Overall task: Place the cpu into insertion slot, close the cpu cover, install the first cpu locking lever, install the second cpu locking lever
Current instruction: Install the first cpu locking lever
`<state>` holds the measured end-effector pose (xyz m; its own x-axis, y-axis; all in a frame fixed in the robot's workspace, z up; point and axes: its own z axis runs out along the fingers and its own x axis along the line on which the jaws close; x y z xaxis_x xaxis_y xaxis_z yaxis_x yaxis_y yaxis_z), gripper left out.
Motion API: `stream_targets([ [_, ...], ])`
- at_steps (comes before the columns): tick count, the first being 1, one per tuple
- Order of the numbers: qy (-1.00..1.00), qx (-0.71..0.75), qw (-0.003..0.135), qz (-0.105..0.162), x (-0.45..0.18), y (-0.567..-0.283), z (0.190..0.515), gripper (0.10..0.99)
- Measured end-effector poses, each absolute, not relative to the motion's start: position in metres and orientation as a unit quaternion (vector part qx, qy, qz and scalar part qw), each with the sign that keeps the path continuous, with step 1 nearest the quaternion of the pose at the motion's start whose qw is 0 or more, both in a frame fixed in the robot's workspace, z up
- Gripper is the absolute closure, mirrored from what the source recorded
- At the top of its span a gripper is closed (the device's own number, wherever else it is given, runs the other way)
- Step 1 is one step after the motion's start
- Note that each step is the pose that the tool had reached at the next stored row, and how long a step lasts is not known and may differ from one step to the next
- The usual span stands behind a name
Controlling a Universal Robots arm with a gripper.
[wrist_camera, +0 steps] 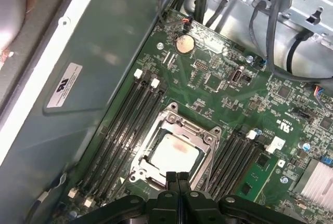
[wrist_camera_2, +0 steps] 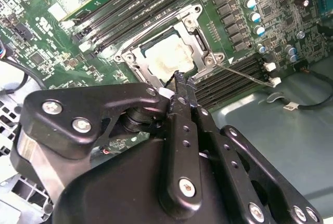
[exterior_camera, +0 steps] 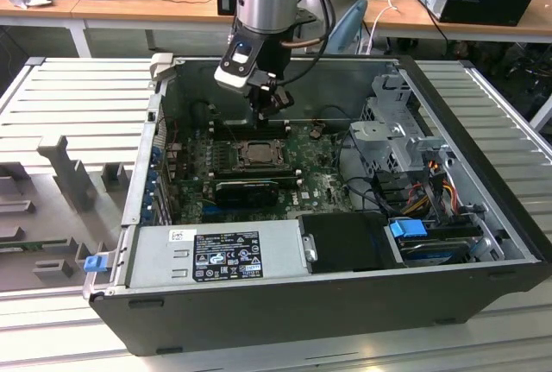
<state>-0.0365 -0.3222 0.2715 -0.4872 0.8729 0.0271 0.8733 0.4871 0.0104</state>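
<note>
- Pincer (wrist_camera: 177,178): in the first wrist view the fingertips are meeting along a thin seam, pressed together, with nothing visible between them. They are hanging at the near edge of the socket, tips down. My guess is that a closed tip is being used as a pusher, not a grasper.
- The cpu (wrist_camera: 174,154) is sitting inside the insertion slot (wrist_camera_2: 120,57), lying flat with its pale metal top facing up. It is square, so it has no real long axis. Its edges are running parallel to the memory slots (wrist_camera: 122,130) on either side.
- The cpu cover (wrist_camera: 193,129) is lying down flat, framing the chip through its window and likely pinning it for the latching.
- A thin lever rod (wrist_camera_2: 244,73) is sticking out from a socket corner. Its long axis is slanting across the neighbouring memory slots, so it looks unlatched. I cannot tell about a second lever.
- Farther out, the motherboard (wrist_camera: 218,83) is lying flat in the open computer case (exterior_camera: 285,303). The case is resting on its side on the ribbed tabletop (exterior_camera: 78,96), giving the arm access from above.
</note>
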Motion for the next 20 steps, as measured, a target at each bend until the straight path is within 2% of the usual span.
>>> stream_targets([
  [11, -0.899, -0.437, 0.01, -0.011, -0.0365, -0.3221, 0.2712, 0.98],
  [20, -0.929, -0.369, 0.002, -0.013, -0.0366, -0.3222, 0.2707, 0.98],
])
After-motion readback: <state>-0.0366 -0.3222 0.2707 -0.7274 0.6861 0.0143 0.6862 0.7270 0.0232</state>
